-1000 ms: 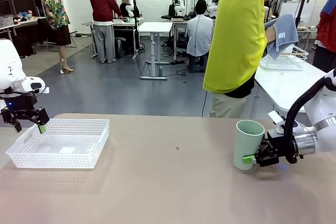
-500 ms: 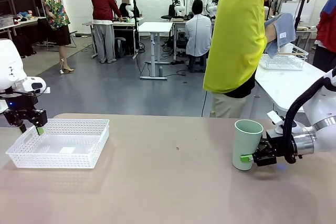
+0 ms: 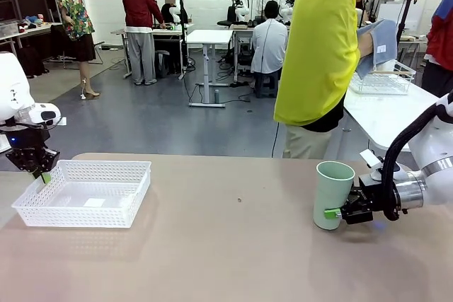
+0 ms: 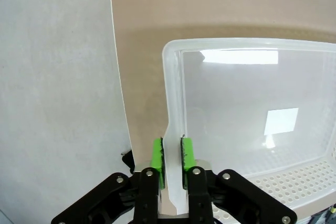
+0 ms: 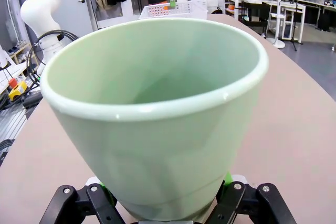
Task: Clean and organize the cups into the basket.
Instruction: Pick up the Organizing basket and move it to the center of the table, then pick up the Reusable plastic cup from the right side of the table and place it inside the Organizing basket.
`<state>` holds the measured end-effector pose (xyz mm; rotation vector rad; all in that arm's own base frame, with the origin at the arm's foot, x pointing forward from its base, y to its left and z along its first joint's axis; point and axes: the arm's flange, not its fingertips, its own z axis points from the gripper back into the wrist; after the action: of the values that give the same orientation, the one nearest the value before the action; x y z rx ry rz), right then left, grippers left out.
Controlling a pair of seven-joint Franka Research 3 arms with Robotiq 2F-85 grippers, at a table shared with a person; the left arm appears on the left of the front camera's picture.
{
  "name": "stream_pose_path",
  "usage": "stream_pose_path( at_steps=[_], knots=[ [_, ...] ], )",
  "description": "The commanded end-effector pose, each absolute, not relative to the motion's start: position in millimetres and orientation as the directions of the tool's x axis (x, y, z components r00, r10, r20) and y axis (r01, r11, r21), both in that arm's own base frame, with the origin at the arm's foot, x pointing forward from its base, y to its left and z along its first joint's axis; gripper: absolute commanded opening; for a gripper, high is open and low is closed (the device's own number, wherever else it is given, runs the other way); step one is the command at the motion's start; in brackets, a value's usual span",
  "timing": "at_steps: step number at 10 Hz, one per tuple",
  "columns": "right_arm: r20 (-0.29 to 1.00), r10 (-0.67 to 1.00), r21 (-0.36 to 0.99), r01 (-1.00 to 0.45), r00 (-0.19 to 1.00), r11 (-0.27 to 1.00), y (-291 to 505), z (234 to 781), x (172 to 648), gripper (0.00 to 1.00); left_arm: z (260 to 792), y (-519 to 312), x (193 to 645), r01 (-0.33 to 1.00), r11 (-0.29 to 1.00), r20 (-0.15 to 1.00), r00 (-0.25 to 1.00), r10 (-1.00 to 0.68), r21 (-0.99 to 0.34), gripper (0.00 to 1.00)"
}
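The pale mint green cup stands upright on the table at the right. My right gripper is shut on its lower part from the side, one green pad showing at its base. In the right wrist view the cup looms large between my right gripper's fingers. The white lattice basket sits at the table's left, with nothing in it. My left gripper is shut on its left rim. In the left wrist view the green pads of my left gripper pinch the basket's rim.
A person in a yellow top stands at the far edge holding a blue cloth. A wire basket rests on the white table behind at right. The table's left edge runs beside the basket.
My left gripper dropped to the basket's left rim and shut on it, and the basket shifted slightly right. The right gripper and cup eased a little left.
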<state>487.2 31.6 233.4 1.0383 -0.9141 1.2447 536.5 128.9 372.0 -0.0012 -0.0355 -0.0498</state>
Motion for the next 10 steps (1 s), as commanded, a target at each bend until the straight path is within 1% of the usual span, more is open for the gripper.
stream_pose_path(
  at_steps=[1,2,3,4,6,7,8,9,10],
  knots=[
    [0.953,0.282,0.107,-0.994,0.106,0.012,31,230,493,0.23,372,131,540,0.074,0.997,0.024,0.997,-0.074,0.001,0.00],
    [0.953,0.281,0.110,-0.994,0.109,0.014,29,230,493,0.00,373,131,539,0.073,0.997,0.023,0.997,-0.073,0.000,0.00],
    [0.953,0.281,0.110,-0.994,0.110,0.017,28,229,493,0.23,373,131,539,0.073,0.997,0.022,0.997,-0.073,0.001,0.00],
    [0.954,0.279,0.111,-0.994,0.112,0.019,27,229,493,0.00,373,131,540,0.073,0.997,0.021,0.997,-0.073,0.003,0.00],
    [0.953,0.280,0.109,-0.994,0.111,0.022,26,229,493,0.00,373,131,540,0.072,0.997,0.020,0.997,-0.072,0.006,0.00],
    [0.953,0.281,0.106,-0.994,0.109,0.026,25,230,493,0.23,374,131,540,0.070,0.998,0.022,0.997,-0.070,0.009,0.00],
    [0.952,0.284,0.105,-0.994,0.112,0.041,23,231,492,0.23,376,131,540,0.058,0.998,0.018,0.998,-0.058,0.003,0.00],
    [0.950,0.293,0.100,-0.994,0.109,0.046,22,236,488,0.04,382,131,538,0.021,1.000,-0.017,1.000,-0.022,-0.013,0.00],
    [0.945,0.306,0.110,-0.993,0.119,0.044,21,245,483,0.04,398,132,533,0.015,0.999,-0.039,0.999,-0.016,-0.050,0.00]
  ],
)
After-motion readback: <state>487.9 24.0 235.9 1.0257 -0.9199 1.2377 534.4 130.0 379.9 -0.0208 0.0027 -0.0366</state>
